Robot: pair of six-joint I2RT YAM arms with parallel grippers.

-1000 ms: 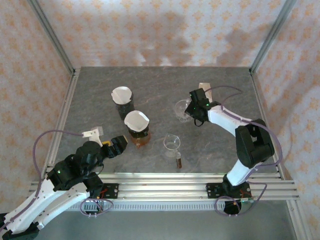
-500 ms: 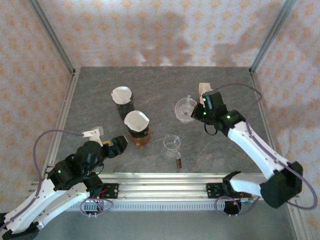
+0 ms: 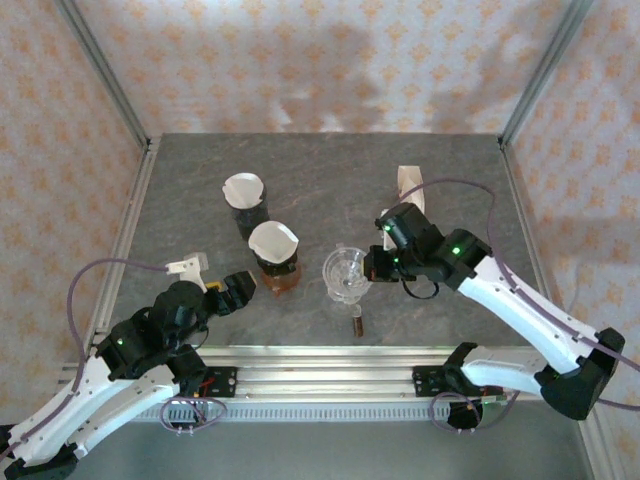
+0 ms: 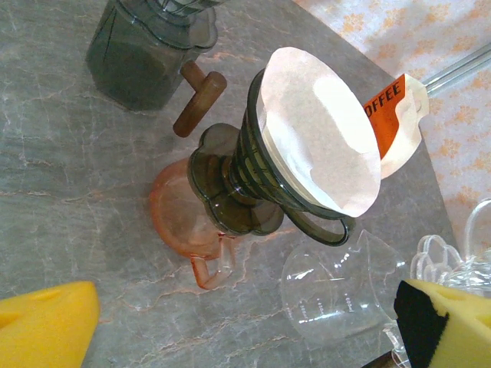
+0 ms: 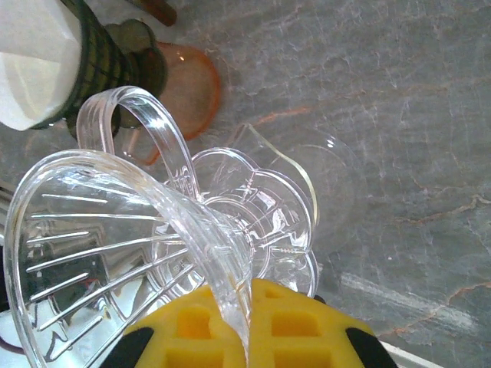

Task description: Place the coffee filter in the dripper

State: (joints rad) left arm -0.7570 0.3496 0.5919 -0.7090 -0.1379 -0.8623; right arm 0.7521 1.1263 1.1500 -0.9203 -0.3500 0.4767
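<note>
your right gripper (image 3: 372,268) is clamped shut on the rim of the clear dripper (image 3: 346,272), near the middle of the table (image 3: 450,160). on the right wrist camera you see its yellow pads (image 5: 230,333) pinching the glass wall, with the dripper tilted and its handle loop uppermost. the dripper's scalloped base is over the clear glass server (image 5: 311,180); you cannot tell whether the two touch.

your left gripper (image 3: 238,290) hangs well above the table at the near left with its jaws spread wide and nothing between them. the left wrist camera shows a yellow pad (image 4: 46,330) at each lower corner.

a white coffee filter (image 3: 273,238) sits opened out in a dark ribbed dripper (image 4: 265,195), which stands on an orange server (image 4: 180,218) just left of the clear dripper. a second filter (image 3: 243,188) sits in another dark vessel further back on the left. the filter packet (image 3: 408,183), printed with dark lettering on orange, is toward the back right, behind your right gripper. the glass server's brown handle sticks out toward the front.
</note>
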